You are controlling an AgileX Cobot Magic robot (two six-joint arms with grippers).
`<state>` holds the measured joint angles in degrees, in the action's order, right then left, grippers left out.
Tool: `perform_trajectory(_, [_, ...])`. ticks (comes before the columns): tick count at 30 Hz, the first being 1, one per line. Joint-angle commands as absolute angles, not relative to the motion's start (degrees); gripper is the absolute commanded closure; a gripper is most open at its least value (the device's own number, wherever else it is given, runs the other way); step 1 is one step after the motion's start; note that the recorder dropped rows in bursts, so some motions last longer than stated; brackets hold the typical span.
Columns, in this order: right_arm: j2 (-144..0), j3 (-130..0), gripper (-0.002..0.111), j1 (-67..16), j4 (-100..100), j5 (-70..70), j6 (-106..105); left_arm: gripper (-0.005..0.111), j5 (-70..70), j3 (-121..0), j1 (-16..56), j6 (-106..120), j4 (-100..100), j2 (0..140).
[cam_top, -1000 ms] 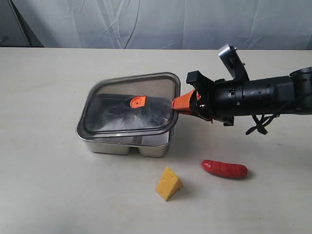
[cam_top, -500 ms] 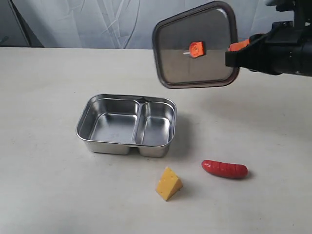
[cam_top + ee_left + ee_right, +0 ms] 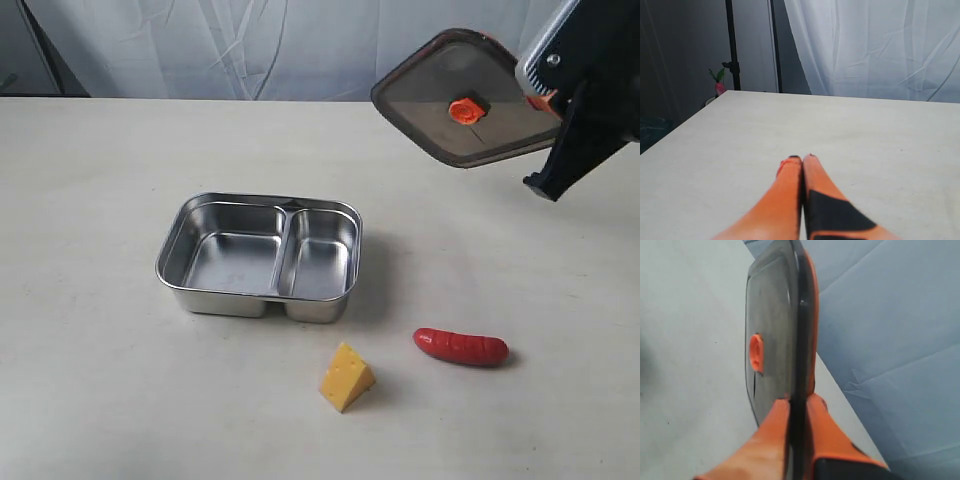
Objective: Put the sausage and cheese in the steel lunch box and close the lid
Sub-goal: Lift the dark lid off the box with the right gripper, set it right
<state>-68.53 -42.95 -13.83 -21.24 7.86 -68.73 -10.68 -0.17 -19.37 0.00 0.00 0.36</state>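
The steel lunch box (image 3: 200, 285) sits uncovered on the table, both compartments empty. A yellow cheese wedge (image 3: 346, 376) lies in front of it, and the red sausage (image 3: 461, 346) lies to the right of the cheese. High at the back right, my right gripper (image 3: 540, 97) (image 3: 796, 401) is shut on the edge of the dark translucent lid (image 3: 460, 100) (image 3: 771, 340), which hangs tilted in the air with its orange valve tab (image 3: 464, 110) showing. My left gripper (image 3: 802, 159) is shut and empty over bare table; it does not show in the exterior view.
A white curtain (image 3: 300, 45) hangs behind the table's far edge. In the left wrist view a dark stand (image 3: 732, 45) and a small pink flower (image 3: 719, 87) stand beyond the table's corner.
The right gripper has lifted the lid off the lunch box and carried it up and to the right, tilting it. The box now stands uncovered. Cheese and sausage have not moved.
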Motion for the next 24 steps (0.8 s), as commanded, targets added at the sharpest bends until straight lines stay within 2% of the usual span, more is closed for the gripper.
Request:
perform_trajectory(1, [-68.02, -43.16, 0.109, -13.81, -8.64, 9.87, -63.97, 0.107, -10.34, 0.00, -18.97, 0.00, 0.00, 0.00])
perform_trajectory(5, [-68.75, -43.16, 0.109, -13.81, 24.22, 17.92, -40.64, 0.107, -10.34, 0.00, -18.97, 0.00, 0.00, 0.00])
perform_trajectory(7, [-68.99, -43.16, 0.109, -13.81, 47.50, 24.26, -20.11, 0.107, -10.34, 0.00, -18.97, 0.00, 0.00, 0.00])
perform_trajectory(10, [-68.18, -43.16, 0.109, -13.81, 68.48, 32.03, 9.94, 0.107, -10.34, 0.00, -18.97, 0.00, 0.00, 0.00])
perform_trajectory(13, [-66.19, -43.16, 0.109, -13.81, 68.65, 34.38, 17.75, 0.107, -10.34, 0.00, -18.97, 0.00, 0.00, 0.00])
perform_trajectory(16, [-65.43, -41.04, 0.109, -14.68, 54.23, 34.02, 4.92, 0.107, -10.34, 0.00, -18.97, 0.00, 0.00, 0.00])
perform_trajectory(18, [-65.54, -36.13, 0.109, -17.35, 53.97, 31.21, -3.13, 0.107, -10.34, 0.00, -18.97, 0.00, 0.00, 0.00])
perform_trajectory(24, [-67.70, -31.79, 0.109, -25.42, 52.50, 27.25, -3.67, 0.107, -10.34, 0.00, -18.97, 0.00, 0.00, 0.00])
